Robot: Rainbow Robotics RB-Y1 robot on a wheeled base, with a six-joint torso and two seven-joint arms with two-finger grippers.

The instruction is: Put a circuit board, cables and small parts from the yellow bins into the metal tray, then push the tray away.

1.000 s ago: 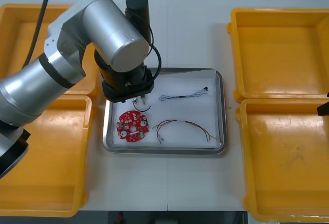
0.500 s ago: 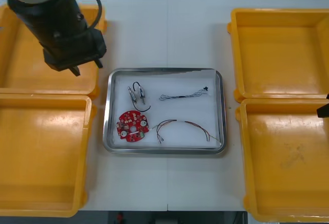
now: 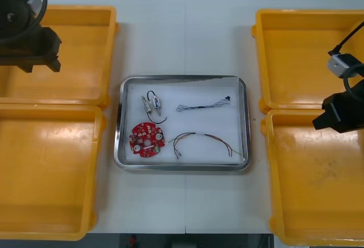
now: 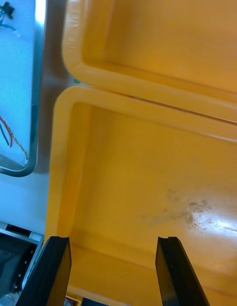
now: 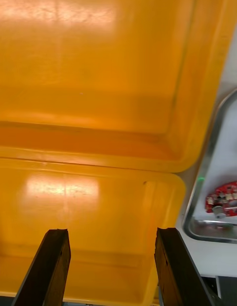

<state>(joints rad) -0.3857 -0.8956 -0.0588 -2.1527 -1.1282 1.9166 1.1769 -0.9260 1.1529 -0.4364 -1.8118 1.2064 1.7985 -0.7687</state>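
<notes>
1. Four yellow bins (image 3: 79,60) sit on the light table (image 3: 187,32), two down the left side of the front view and two down the right.
2. One metal tray (image 3: 182,78) lies at the centre of the frame between the bins. It is white inside with a shiny rim.
3. The round red circuit board (image 3: 147,139) lies flat in the lower left part of the tray.
4. Two small metal parts (image 3: 151,105) rest side by side just above the board, in the tray's upper left. A short black wire curls beside them.
5. A thin dark cable (image 3: 202,106) stretches across the tray's upper right. A red and yellow cable (image 3: 205,140) arcs below it and ends near the lower right corner.
6. The left gripper (image 5: 111,234) hangs at the upper left of the front view, over the upper left bin. Its fingers are spread wide with nothing between them, above the rims where the two left bins meet.
7. The right gripper (image 4: 113,239) is at the right edge, about mid-height, where the two right bins meet. Its fingers also stand well apart and hold nothing, over the scuffed floor of the lower right bin.
</notes>
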